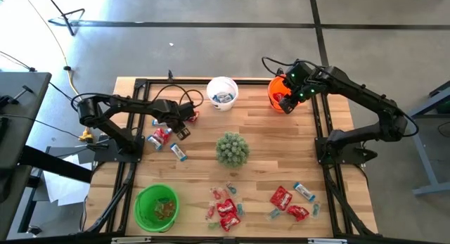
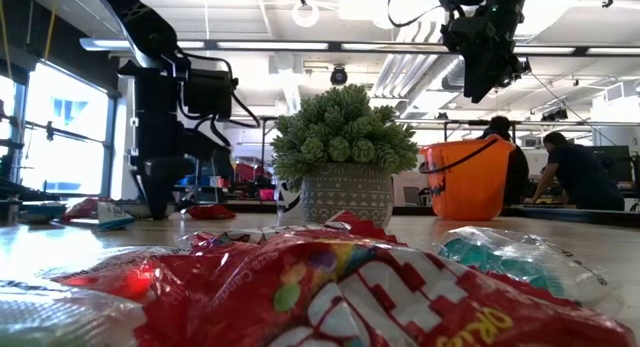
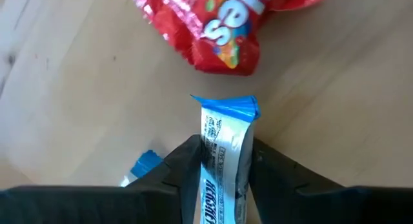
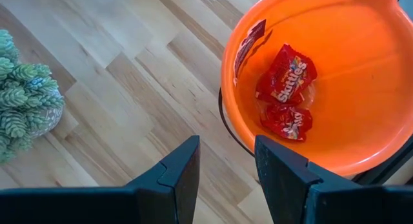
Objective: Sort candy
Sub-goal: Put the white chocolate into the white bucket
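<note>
My left gripper [image 3: 224, 161] points down at the table's left side [image 1: 184, 122], open, with a blue-and-white wrapped candy [image 3: 226, 124] lying on the wood between its fingers. A red candy packet [image 3: 219, 24] lies just beyond it. More red and blue candy lies nearby [image 1: 160, 138] and along the near edge [image 1: 226, 210]. My right gripper [image 4: 226, 156] hangs open with nothing in it, above the rim of the orange bucket [image 4: 361, 43], which holds two red packets [image 4: 286, 75]. My left gripper comes from above with one finger [image 3: 187, 166] on each long side of the blue-and-white wrapper [image 3: 222, 146], which fills the gap. I cannot tell whether the fingers touch it. The wrapper lies flat on the table, its crimped blue end sticking out past the fingertips.
A potted green spiky plant [image 1: 232, 149] stands mid-table. A white bucket [image 1: 222, 93] is at the far edge, left of the orange bucket [image 1: 280, 96]. A green bucket [image 1: 156, 206] with small pieces sits near left. People work at a bench beyond the table [image 2: 575, 172].
</note>
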Motion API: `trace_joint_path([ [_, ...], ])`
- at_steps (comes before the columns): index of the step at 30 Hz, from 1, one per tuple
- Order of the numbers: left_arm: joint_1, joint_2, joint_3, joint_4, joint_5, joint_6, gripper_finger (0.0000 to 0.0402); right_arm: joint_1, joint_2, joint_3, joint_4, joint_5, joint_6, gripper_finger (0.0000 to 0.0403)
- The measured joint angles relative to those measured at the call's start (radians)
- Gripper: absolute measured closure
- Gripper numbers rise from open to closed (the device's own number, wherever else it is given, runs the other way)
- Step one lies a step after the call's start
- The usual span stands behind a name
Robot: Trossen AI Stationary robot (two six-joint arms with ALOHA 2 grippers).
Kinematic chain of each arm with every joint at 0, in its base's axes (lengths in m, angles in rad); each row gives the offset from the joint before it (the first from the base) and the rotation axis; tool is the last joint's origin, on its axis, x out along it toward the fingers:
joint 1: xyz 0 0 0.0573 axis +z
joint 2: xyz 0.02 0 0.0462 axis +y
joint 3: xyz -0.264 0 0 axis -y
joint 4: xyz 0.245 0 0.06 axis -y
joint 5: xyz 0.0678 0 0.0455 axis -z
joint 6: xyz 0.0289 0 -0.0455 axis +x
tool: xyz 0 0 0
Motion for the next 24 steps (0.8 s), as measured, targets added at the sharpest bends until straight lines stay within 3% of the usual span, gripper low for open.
trace_joint_path([
  [11, 0.001, -0.019, -0.001, 0.001, 0.049, -0.163, 0.0388, 0.000, 0.000, 0.000, 0.000, 0.000, 0.000, 0.0258],
  [24, -0.002, -0.149, 0.207, -0.008, 0.059, -0.162, 0.0376, 0.000, 0.000, 0.000, 0.001, 0.000, 0.000, 0.0258],
])
